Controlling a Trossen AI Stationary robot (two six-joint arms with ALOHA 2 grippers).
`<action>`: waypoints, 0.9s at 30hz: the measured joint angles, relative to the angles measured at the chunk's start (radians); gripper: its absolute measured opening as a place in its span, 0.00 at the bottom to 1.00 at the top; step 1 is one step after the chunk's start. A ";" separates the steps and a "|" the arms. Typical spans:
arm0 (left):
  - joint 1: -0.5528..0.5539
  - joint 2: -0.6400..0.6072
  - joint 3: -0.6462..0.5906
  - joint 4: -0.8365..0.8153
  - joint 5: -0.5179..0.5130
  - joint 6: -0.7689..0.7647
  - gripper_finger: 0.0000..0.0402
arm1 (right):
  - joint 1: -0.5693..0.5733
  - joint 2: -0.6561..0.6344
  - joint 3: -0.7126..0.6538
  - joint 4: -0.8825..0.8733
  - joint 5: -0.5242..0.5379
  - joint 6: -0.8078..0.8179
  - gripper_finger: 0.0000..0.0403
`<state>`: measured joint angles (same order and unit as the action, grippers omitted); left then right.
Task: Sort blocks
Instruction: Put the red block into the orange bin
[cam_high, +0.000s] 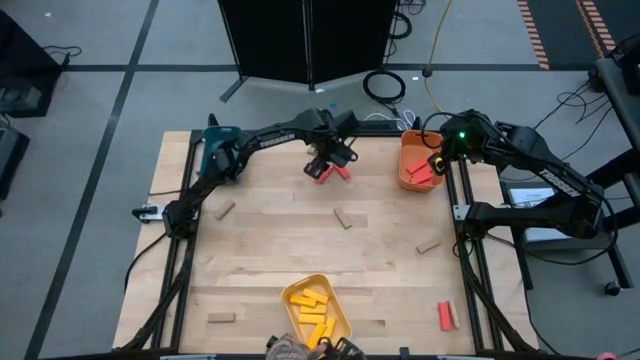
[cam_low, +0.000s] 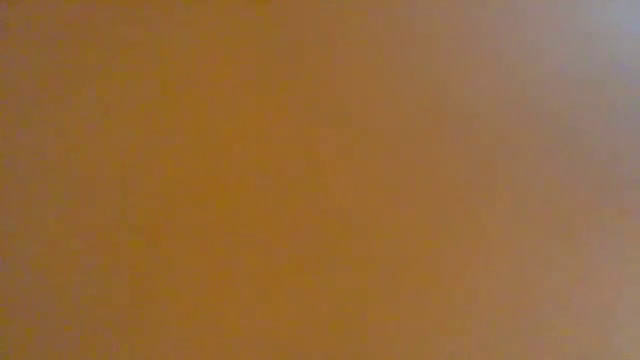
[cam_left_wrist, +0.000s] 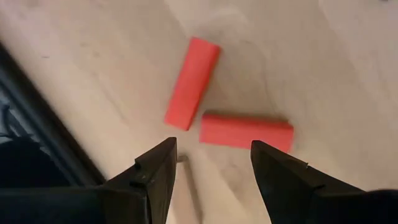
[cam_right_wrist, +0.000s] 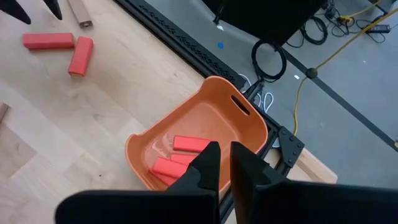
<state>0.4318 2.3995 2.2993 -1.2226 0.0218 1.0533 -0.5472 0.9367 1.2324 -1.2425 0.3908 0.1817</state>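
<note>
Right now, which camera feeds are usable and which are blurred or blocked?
Low view: only an orange-brown blur, nothing readable. High view: clear over the whole table. Left wrist view: sharp on two red blocks casting soft shadows. Right wrist view: clear on the orange tray.

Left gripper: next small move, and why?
Probably lower the left gripper straight down onto the nearer red block, then close. Its fingers are open and empty above two red blocks lying on the table. The right gripper waits shut over the orange tray.
</note>
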 joint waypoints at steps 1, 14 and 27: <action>0.000 0.001 0.000 -0.003 0.002 -0.026 0.50 | 0.000 0.000 0.000 0.002 0.000 -0.006 0.00; 0.072 -0.014 -0.045 -0.113 0.021 -1.119 0.50 | 0.000 0.000 0.000 0.031 0.000 -0.035 0.00; 0.005 -0.013 -0.097 -0.060 0.065 -1.251 0.50 | 0.000 0.000 0.000 0.034 -0.004 -0.143 0.00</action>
<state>0.4365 2.3867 2.2028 -1.2822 0.0871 -0.1977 -0.5472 0.9371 1.2324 -1.2083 0.3866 0.0383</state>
